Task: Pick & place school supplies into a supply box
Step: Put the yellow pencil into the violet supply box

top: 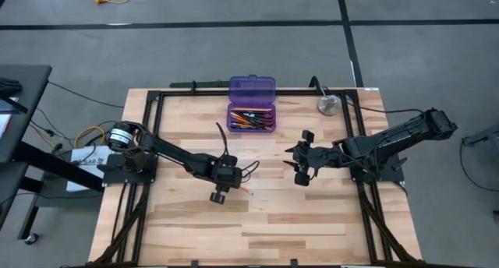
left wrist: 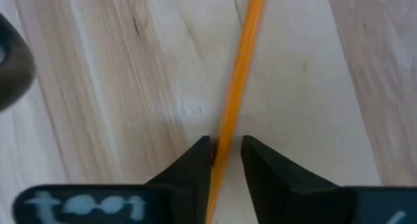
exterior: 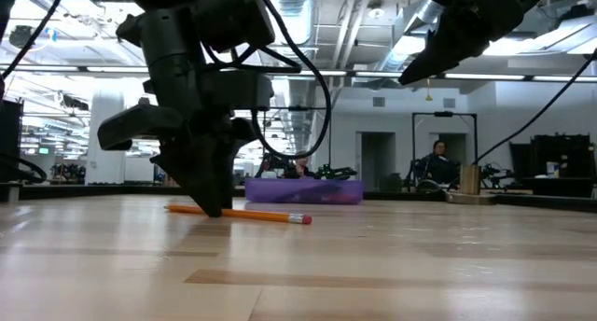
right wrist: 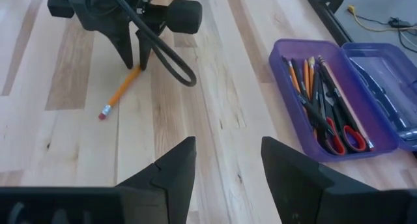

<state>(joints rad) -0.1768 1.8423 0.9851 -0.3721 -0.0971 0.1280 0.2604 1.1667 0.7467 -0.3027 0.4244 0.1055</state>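
Note:
One orange pencil [top: 245, 190] [exterior: 247, 214] [right wrist: 120, 90] lies flat on the wooden table, its pink eraser end pointing to the right. My left gripper [top: 228, 181] [exterior: 213, 209] [left wrist: 226, 146] stands over its other end, pointing down, fingers narrowly open on either side of it. The purple supply box [top: 230, 118] [right wrist: 290, 107] sits open near the far edge, holding several pencils and pens [right wrist: 316, 87] and red-handled scissors [right wrist: 342, 136]. My right gripper [top: 302, 157] [right wrist: 228, 165] hovers open right of centre, above the table. My left gripper comes from above, pointing down, its fingers across the pencil near the end away from the eraser [left wrist: 225, 129]. One finger [left wrist: 199, 159] stands right beside the pencil and the other a little apart; I cannot tell whether either touches it. The pencil lies on the table.
The box's hinged lid [top: 252, 86] [right wrist: 384, 87] lies open on the far side of the box. A round silver-grey metal disc [top: 328, 105] sits near the far right corner. A dark frame runs along the table's edges. People sit in the room beyond the table.

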